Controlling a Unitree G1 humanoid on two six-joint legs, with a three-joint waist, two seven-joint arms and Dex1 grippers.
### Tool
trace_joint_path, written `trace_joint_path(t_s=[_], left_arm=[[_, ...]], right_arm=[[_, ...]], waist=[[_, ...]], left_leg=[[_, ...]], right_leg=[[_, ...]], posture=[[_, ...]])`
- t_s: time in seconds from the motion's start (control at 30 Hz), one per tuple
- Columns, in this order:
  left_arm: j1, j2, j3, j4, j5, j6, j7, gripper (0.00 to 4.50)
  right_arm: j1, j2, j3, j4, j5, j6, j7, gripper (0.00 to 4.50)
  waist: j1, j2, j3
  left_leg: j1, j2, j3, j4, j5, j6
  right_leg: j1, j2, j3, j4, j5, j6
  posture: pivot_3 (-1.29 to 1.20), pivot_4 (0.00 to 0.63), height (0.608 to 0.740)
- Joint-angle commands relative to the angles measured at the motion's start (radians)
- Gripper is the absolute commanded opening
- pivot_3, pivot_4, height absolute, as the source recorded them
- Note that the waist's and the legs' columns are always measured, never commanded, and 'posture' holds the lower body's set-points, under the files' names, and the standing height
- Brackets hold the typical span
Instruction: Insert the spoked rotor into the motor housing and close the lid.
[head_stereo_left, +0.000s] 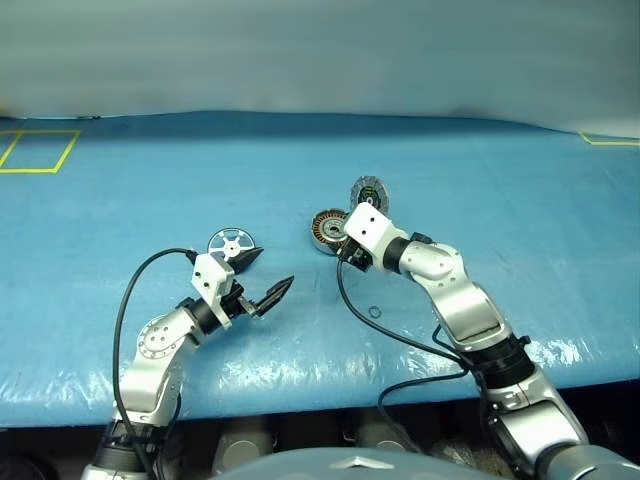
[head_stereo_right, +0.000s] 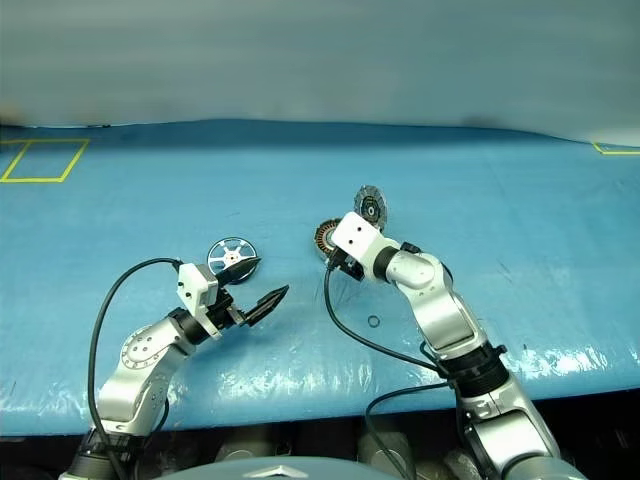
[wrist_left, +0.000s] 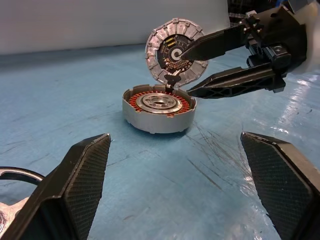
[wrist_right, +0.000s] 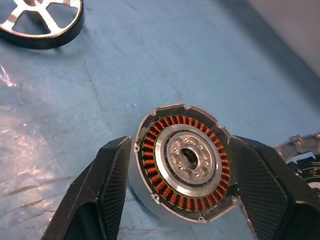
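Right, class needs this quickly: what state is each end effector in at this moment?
Left end effector: open, holding nothing.
Right end effector: open, fingers either side of the motor housing, not gripping it.

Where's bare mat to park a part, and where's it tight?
Free: the blue mat to the robot's right of the right gripper, the far strip behind the lid, and the stretch toward the yellow tape square. Crowded: around the motor housing, and by the spoked rotor at the left gripper.

Head cams look down from above and in front of the motor housing (head_stereo_left: 329, 230). Both wrist cams sit close to it, left one side-on, right one overhead, so they share it.
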Motion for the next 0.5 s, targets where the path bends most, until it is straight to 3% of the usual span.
trace_joint_path(t_s=[0.03,0.2,0.5], left_arm=[[0.010,-0.010,-0.001,-0.055,-0.003,-0.008,0.007,4.47],[0.035,-0.026,-0.007,-0.055,0.015,-0.025,0.029,4.47],[0.070,-0.044,-0.011,-0.071,0.004,-0.027,0.025,4.47]], right_arm=[[-0.087,-0.009,0.034,0.048,-0.012,0.033,0.061,3.25],[-0.194,0.021,0.058,0.135,-0.001,0.152,0.107,3.25],[-0.272,0.002,0.173,0.284,-0.078,0.111,0.171,3.25]], waist=[[0.000,0.000,0.000],[0.000,0.000,0.000],[0.000,0.000,0.000]], left_leg=[[0.000,0.000,0.000,0.000,0.000,0.000],[0.000,0.000,0.000,0.000,0.000,0.000],[0.000,0.000,0.000,0.000,0.000,0.000]], right_leg=[[0.000,0.000,0.000,0.000,0.000,0.000],[0.000,0.000,0.000,0.000,0.000,0.000],[0.000,0.000,0.000,0.000,0.000,0.000]], posture=[[0.00,0.150,0.740],[0.00,0.150,0.740],[0.00,0.150,0.740]])
